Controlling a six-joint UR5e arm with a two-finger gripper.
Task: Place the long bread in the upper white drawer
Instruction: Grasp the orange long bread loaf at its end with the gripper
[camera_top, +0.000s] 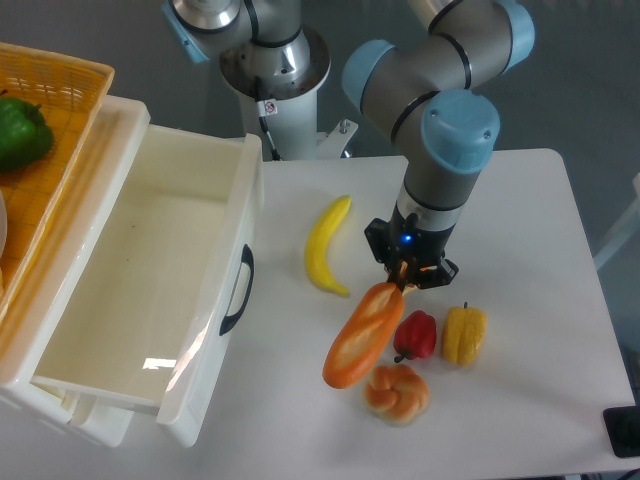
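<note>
Tool grips the long bread (tilted) above table.

I see bright, even overhead light, soft shadows on the table, glare inside the drawer, and sharp focus.

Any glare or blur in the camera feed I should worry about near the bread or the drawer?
Fixed camera: sharp overall; a bright glare patch on the upper white drawer floor; glossy highlights along the long bread; soft shadows under it on the table; the claw is dark, its fingers hard to separate.
</note>
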